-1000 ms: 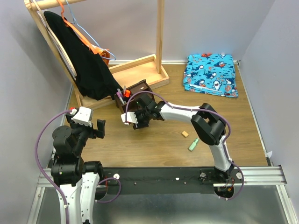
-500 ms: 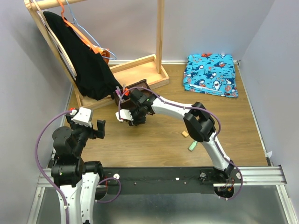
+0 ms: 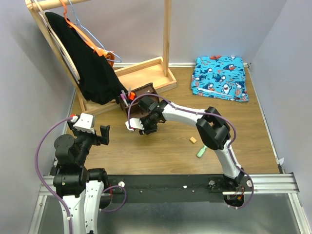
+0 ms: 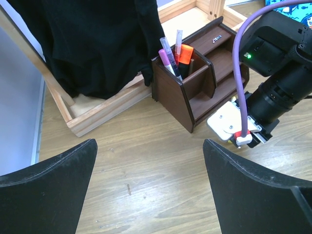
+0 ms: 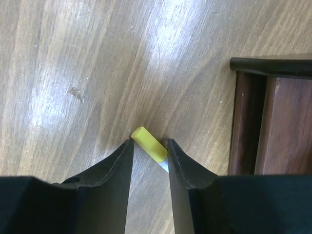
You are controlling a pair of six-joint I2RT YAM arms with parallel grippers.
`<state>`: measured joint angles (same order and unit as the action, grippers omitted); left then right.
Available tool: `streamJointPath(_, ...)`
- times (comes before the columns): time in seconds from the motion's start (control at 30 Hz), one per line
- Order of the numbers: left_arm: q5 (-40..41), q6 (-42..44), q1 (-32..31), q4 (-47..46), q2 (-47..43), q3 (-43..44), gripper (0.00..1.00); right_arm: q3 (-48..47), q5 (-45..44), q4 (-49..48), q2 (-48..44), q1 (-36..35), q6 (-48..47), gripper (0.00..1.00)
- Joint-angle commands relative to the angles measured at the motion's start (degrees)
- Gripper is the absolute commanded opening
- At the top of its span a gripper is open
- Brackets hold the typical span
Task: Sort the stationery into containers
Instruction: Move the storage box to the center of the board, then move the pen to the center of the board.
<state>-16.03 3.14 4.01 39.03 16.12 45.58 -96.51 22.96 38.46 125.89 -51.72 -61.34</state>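
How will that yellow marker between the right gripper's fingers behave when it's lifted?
The yellow marker looks round and smooth, so it would probably roll on the wooden table if nudged. It lies skewed inside the right gripper, so it may swivel when pinched. Slim and rigid-looking, it is likely light.

Left gripper (image 4: 148, 146) wide, right gripper (image 5: 150, 145) narrow

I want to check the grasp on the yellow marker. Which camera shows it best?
The right wrist view: the cap of the yellow marker lies on the table between the fingers of the right gripper. In the top external view, that gripper's own body hides the marker completely, and in the left wrist view all but bits of it.
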Motion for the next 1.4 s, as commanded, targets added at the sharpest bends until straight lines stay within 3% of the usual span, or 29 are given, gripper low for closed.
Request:
streamJointPath(0.0, 0.7, -0.8, -0.1, -0.6, 0.0, 0.1, 0.99, 3.3, -9.8, 2.8, 6.4, 0.1, -0.5, 0.43)
streamJointPath(0.17, 0.5, -0.5, -0.1, 0.0, 0.6, 0.9, 0.99, -1.3, -12.4, 10.8, 11.1, 0.1, -3.6, 0.43)
streamJointPath(0.27, 0.6, -0.5, -0.1, 0.3, 0.7, 1.3, 0.99, 1.9, -14.6, 12.0, 10.4, -0.5, -6.5, 0.41)
streamJointPath(0.43, 0.7, -1.0, -0.1, 0.3, 0.6, 1.4, 0.99, 5.9, -17.0, 9.6, 8.0, -1.0, -9.2, 0.17)
streamJointPath(0.6, 0.6, -1.5, 0.1, 0.2, 0.7, 1.6, 0.99, 7.7, -15.2, 10.1, 4.6, -1.3, -10.6, 0.07)
streamJointPath(0.73, 0.2, -1.4, 0.0, 0.2, 0.6, 1.8, 0.99, 3.3, -10.1, 14.3, 4.5, -1.4, -5.6, 0.01)
streamJointPath(0.8, -0.1, -1.3, 0.0, 0.2, 0.6, 2.0, 0.99, 0.5, -8.4, 16.7, 4.9, -1.4, -1.3, 0.03)
streamJointPath(0.93, -0.5, -1.5, -0.1, -0.1, 0.5, 1.6, 0.99, -1.5, -7.0, 20.5, 8.9, -1.7, 2.6, 0.26)
streamJointPath(1.13, -1.2, -1.1, 0.0, 0.3, 1.0, 2.3, 0.99, 1.4, -7.8, 21.0, 12.0, -1.7, 4.3, 0.29)
streamJointPath(1.2, -1.0, -0.8, 0.0, 0.7, 0.9, 2.5, 0.99, 2.7, -7.7, 19.0, 11.6, -1.7, 5.3, 0.22)
streamJointPath(1.23, -0.9, -0.8, 0.0, 0.8, 0.9, 2.6, 0.99, 3.7, -7.2, 18.4, 11.5, -1.7, 5.8, 0.10)
streamJointPath(1.27, -0.9, -0.7, 0.0, 1.0, 0.8, 2.6, 0.99, 4.0, -7.0, 17.6, 11.2, -1.7, 6.7, 0.05)
streamJointPath(1.37, -1.1, -0.9, 0.0, 1.0, 0.6, 2.8, 0.99, 4.2, -4.1, 15.6, 8.5, -1.8, 11.1, 0.01)
